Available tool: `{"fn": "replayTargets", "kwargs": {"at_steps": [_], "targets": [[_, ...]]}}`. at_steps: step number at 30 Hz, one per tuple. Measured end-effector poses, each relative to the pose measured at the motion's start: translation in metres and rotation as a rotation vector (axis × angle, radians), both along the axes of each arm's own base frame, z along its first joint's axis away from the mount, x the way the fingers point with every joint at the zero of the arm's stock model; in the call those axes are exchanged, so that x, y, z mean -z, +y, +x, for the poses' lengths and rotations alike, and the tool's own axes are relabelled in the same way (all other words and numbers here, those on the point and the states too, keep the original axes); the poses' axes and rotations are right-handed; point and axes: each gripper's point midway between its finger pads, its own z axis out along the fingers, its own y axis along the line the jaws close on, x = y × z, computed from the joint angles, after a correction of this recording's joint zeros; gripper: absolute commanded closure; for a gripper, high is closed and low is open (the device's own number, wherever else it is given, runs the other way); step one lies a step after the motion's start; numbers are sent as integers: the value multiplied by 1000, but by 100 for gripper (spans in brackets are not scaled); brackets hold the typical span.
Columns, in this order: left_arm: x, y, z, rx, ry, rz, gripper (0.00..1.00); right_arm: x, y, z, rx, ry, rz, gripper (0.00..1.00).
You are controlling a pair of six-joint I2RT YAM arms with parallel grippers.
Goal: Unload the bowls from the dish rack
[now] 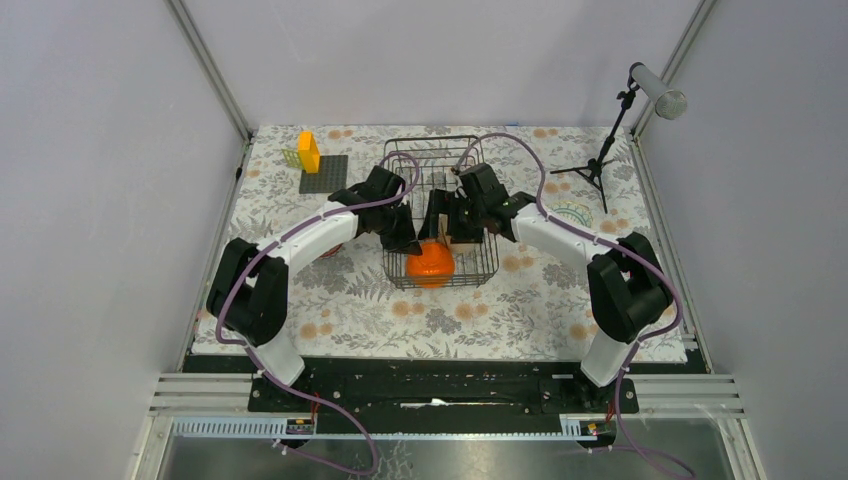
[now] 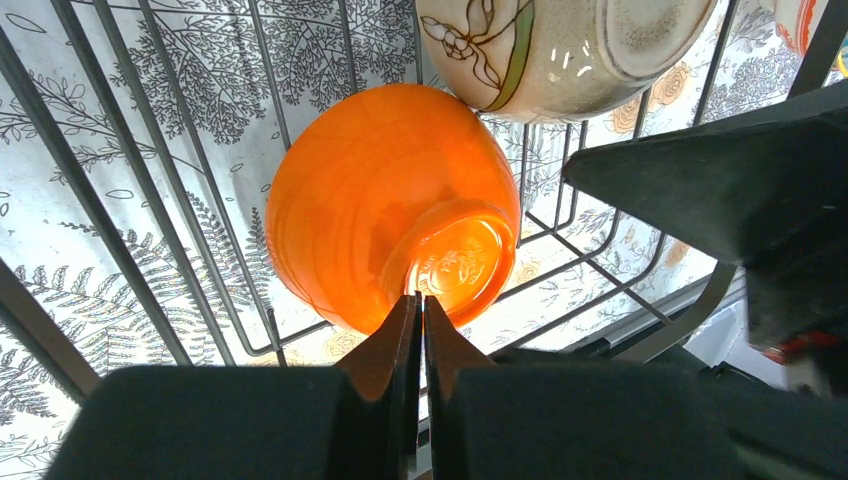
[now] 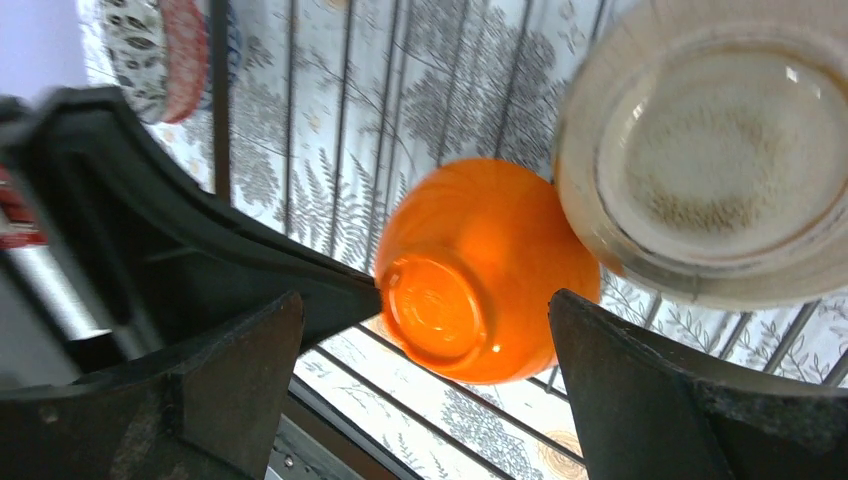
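Observation:
The black wire dish rack (image 1: 440,160) stands mid-table. A bright orange bowl (image 1: 430,263) lies tipped at its near end, foot ring facing the cameras. In the left wrist view the orange bowl (image 2: 380,200) is just beyond my left gripper (image 2: 421,300), which is shut, its tips at the foot ring. A cream bowl (image 2: 560,45) with a flower print sits behind it. My right gripper (image 3: 425,305) is open wide above the orange bowl (image 3: 500,250), with the cream bowl (image 3: 715,150) beside it. A patterned bowl (image 3: 165,50) lies outside the rack wires (image 3: 290,100).
A dark grey square plate (image 1: 325,172) with a yellow block (image 1: 308,152) lies at the far left. A microphone stand (image 1: 600,150) stands at the far right. The two grippers are close together over the rack, the right one (image 2: 720,190) showing in the left wrist view.

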Motion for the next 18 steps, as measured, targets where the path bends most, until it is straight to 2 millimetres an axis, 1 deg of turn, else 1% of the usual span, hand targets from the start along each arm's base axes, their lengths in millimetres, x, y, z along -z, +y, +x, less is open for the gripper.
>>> {"fn": "replayTargets", "kwargs": {"at_steps": [4,7,10,16,17,18], "targets": [[0,1,1,-2,-3,4,93,-22,10,12,-19,-47,28,0],[1,2,2,-8,-9,14,93,-30,15,19,-35,-60,33,0],[2,4,3,-7,-18,23,93,-31,16,19,-40,-53,35,2],[-4,6,5,-7,-46,31,92,-26,7,18,-30,-11,31,4],[-5,7,6,-8,-51,31,91,-26,6,18,-29,-8,32,4],[-6,7,6,-8,-57,31,88,-26,6,18,-29,-5,35,3]]}}
